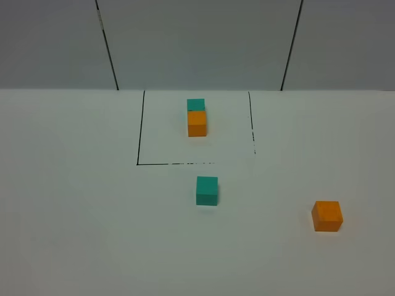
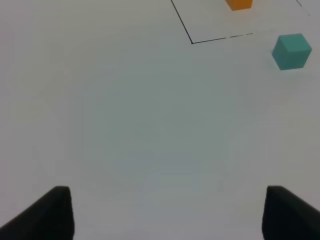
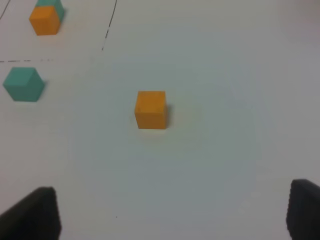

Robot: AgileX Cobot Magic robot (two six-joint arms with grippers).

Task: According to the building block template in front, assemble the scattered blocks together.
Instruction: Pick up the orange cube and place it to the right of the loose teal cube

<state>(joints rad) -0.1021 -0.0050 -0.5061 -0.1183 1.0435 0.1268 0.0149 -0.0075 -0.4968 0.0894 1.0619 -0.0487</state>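
Two cubes lie loose outside the black outline (image 1: 141,129): the teal cube (image 1: 207,190) just before its near line, the orange cube (image 1: 327,216) well off to its right. Inside the outline we find the building block template (image 1: 197,117), teal touching orange. Only the wrist views show the grippers: left gripper (image 2: 167,215) and right gripper (image 3: 175,215) each spread wide, gripping nothing. The right wrist view takes in the loose orange cube; the left shows the teal one.
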